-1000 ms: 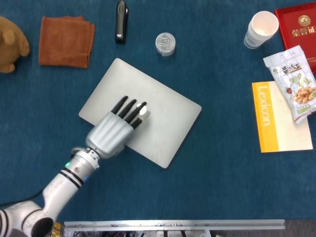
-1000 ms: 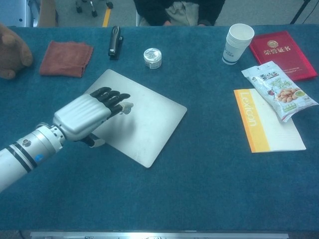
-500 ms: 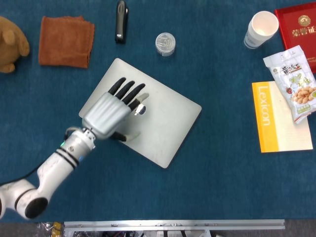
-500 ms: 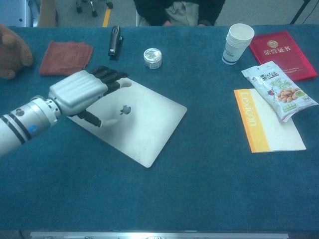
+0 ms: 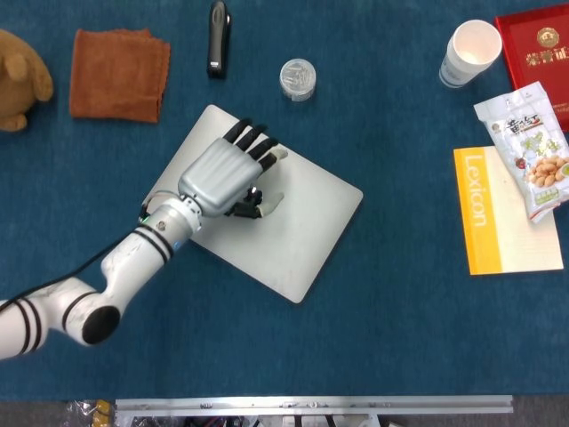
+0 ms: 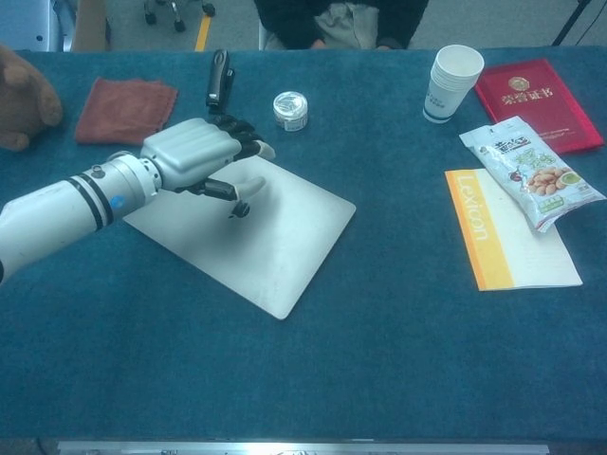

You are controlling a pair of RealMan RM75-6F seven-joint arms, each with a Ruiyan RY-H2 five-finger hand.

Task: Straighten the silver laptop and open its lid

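Soft toy: a brown soft toy (image 5: 20, 78) is seen at the bench's far-left edge, at about 10 o'clock from the laptop.
Cloth: a rust-brown folded cloth (image 5: 119, 74) is laid just to the toy's right, apart from the laptop.
Left robot hand: the left robot hand (image 5: 228, 172) is held over the far-left part of the lid, fingers pointing toward 1 o'clock. Nothing is gripped; the fingers are partly curled, with the thumb spread out toward the lid's centre. Whether the lid is actually touched cannot be told.
Change: over the last second the hand has been carried from the lid's near-left area up toward its far corner, and the logo it covered is again partly hidden. The laptop itself has not been turned.
Silver laptop: the silver laptop (image 5: 302, 233) is lying closed near the centre-left of the bench (image 5: 391, 338), skewed so that one corner points to 12 o'clock and its long edges run diagonally.
Meaning for the task: straightening is judged not yet begun; the hand seems to be placed for a push or drag at the far corner to rotate the laptop. The lid is still shut.
Small items: a black stapler-like object (image 5: 219, 36) and a round tin (image 5: 298, 78) are set at 12 o'clock from the laptop, close enough to be nudged during a turn.
Right side: a paper cup (image 5: 469, 52), a yellow booklet (image 5: 507, 212), a snack bag (image 5: 532, 146) and a red book (image 5: 538, 46) are grouped at 2 to 3 o'clock, well apart.
Right robot hand: it is not shown in either view.
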